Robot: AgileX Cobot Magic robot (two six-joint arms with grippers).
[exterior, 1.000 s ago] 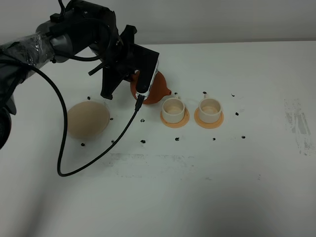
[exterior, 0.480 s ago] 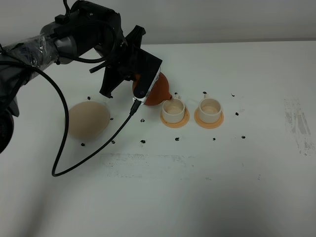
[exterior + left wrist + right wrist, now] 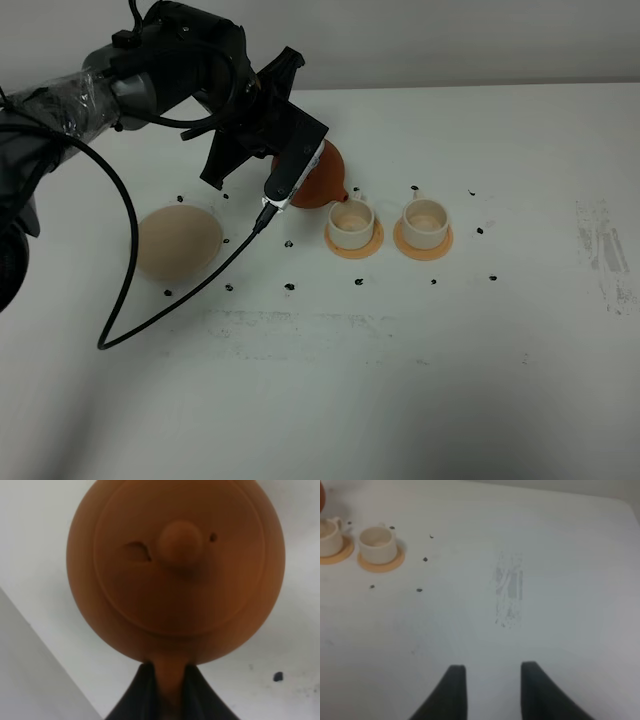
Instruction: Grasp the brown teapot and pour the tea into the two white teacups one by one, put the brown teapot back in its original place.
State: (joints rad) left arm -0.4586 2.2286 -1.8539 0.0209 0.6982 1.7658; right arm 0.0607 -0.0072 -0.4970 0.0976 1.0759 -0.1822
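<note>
The brown teapot (image 3: 325,180) hangs tilted above the table, its spout just over the rim of the left white teacup (image 3: 350,222). My left gripper (image 3: 167,676) is shut on the teapot's loop handle; the knobbed lid (image 3: 179,539) faces the wrist camera. The right white teacup (image 3: 425,221) stands beside the first, apart from the pot. The tea is hidden, and no stream shows at the spout. The original place, a pale beige saucer (image 3: 178,242), lies bare to the left. My right gripper (image 3: 492,690) hovers open over bare table, far from the cups (image 3: 377,542), and is out of the exterior high view.
Each cup rests on a thin orange coaster (image 3: 354,245). Small black marks dot the table around the cups and saucer. A black cable (image 3: 125,300) droops from the left arm over the table. A grey scuff (image 3: 605,250) marks the right side.
The left arm has carried the teapot a little to the right and tipped it more, bringing the spout over the left cup. The right gripper's fingers have drawn closer together.
</note>
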